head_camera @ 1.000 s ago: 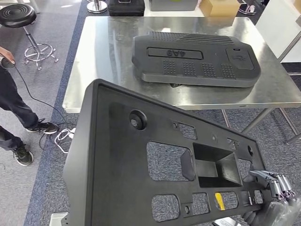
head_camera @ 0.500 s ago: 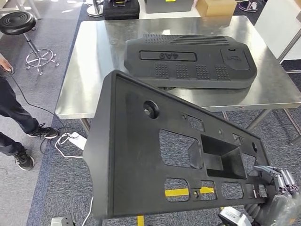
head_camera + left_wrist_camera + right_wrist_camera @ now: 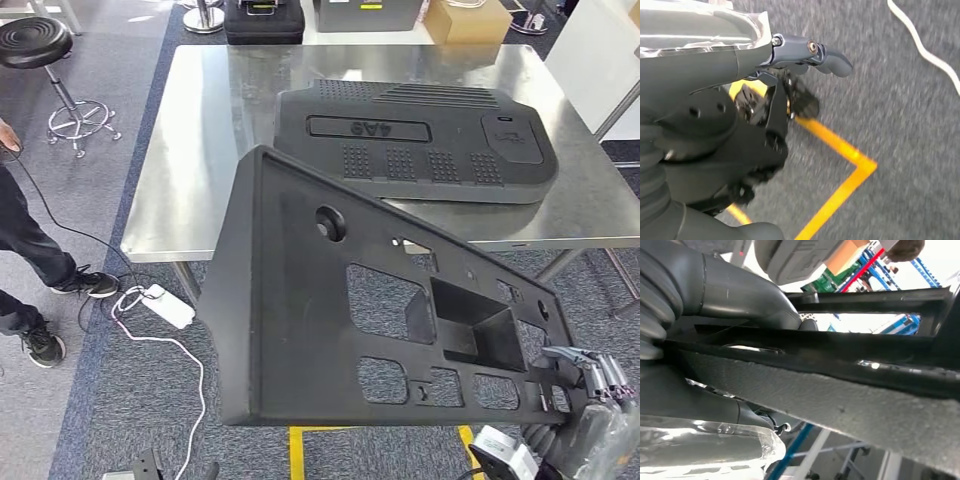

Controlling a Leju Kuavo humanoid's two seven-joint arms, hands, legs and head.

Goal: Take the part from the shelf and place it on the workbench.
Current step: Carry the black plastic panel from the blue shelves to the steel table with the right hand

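A large flat black plastic part [image 3: 302, 320] with several cut-outs and a boxy recess hangs tilted in front of me, its upper edge overlapping the front edge of the steel workbench [image 3: 204, 150]. My right hand [image 3: 592, 390] grips the part's lower right corner; in the right wrist view the thumb [image 3: 753, 295] lies over the part's edge [image 3: 851, 385]. My left hand [image 3: 798, 55] hangs over the grey carpet with its thumb out and nothing in it.
A second black ribbed part [image 3: 415, 145] lies on the workbench's right half. A person [image 3: 23, 230] stands at the left near a stool [image 3: 38, 40]. A white cable and power strip [image 3: 170, 305] and yellow floor tape [image 3: 302, 455] lie below.
The view has shifted. The held part has moved up and away from me toward the workbench, and its upper edge now overlaps the table's front edge. The right hand keeps its grip.
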